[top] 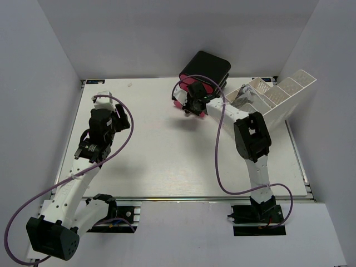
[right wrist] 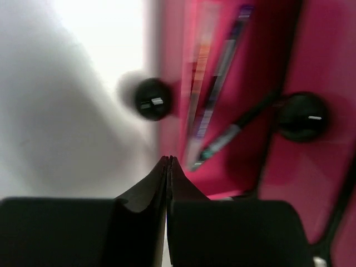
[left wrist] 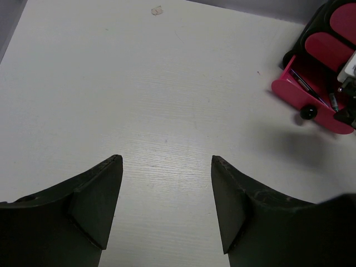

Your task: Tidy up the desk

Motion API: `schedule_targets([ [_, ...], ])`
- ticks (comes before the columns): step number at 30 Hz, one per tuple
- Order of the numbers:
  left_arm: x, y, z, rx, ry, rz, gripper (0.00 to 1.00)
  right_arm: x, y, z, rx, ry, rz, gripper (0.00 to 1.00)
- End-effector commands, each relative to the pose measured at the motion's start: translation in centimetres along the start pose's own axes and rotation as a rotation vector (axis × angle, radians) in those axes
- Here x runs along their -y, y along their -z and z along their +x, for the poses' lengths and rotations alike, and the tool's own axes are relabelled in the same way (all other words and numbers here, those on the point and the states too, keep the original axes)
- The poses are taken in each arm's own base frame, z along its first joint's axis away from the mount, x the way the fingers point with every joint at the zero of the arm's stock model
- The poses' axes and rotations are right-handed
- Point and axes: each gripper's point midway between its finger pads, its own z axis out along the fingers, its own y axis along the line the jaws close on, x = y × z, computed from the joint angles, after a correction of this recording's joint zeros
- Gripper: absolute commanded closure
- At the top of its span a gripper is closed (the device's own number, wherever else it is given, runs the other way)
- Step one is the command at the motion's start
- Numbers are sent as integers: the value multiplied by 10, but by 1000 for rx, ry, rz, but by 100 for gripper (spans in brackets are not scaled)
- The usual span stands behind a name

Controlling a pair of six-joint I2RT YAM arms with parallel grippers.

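We note right gripper (right wrist: 168,161) pinched fully closed, gripping nothing, poised over open pink drawer (left wrist: 300,94), drawer knob (right wrist: 151,100) just ahead-left. Left gripper (left wrist: 167,161) spread wide, empty, above bare bench (top: 156,161). Bench spans beneath both arms. Right arm far nearer drawer.

Right claw (top: 189,109) hovers at the open pink drawer (top: 179,99).

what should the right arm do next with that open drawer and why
Probably bring the shut right gripper down against the front of the open pink drawer, beside its black knob, and push it closed. Pens already lie inside, the gripper holds nothing, and the drawer juts out over the desk.
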Motion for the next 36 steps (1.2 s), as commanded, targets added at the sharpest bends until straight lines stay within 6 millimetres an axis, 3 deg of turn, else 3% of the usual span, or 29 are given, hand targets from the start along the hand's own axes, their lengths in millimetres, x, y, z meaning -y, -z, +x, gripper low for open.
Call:
schedule_targets([
  [1,0,3,-5,26,-1,7,26,36,-5,-7,-2,-11,225,100],
  [6,-1,2,-5,25,-2,5,26,39,-20,2,-44,17,264,100],
  [20,0,3,-5,26,-1,7,26,52,-22,5,-60,54,347,100],
  [27,1,2,-5,26,-1,12,26,71,-16,4,-62,70,439,100],
  [31,1,3,-6,29,-2,14,26,61,-1,-16,31,56,354,100],
  [32,1,3,-5,29,0,14,26,45,-4,-19,60,60,263,100],
  [36,1,4,-6,29,-2,16,26,21,2,-25,86,83,122,100],
])
